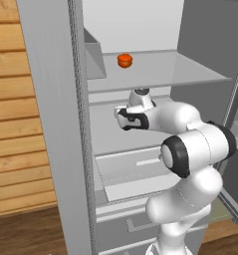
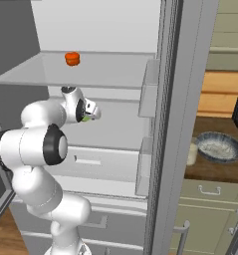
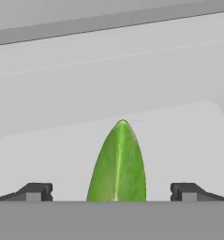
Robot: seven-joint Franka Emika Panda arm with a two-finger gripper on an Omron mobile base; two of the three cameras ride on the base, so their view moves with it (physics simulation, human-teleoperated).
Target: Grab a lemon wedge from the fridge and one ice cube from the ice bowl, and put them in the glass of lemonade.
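Note:
The lemon wedge (image 3: 117,164) is a bright green piece lying on a pale shelf inside the open fridge (image 2: 180,99). My gripper (image 3: 112,192) is open, with one fingertip on each side of the wedge and a wide gap to both. In the right base view the hand (image 2: 88,112) reaches in under the upper glass shelf, and a sliver of the green wedge (image 2: 84,118) shows beside it. The ice bowl (image 2: 219,147) and the glass of lemonade (image 2: 191,154) stand on the wooden counter to the right of the fridge.
A round orange-red item (image 1: 124,60) sits on the upper glass shelf (image 1: 190,74) just above my hand. Door bins (image 2: 149,94) line the fridge door's inner side. Drawers lie below the shelf. Wooden wall panels (image 1: 16,124) stand at the left.

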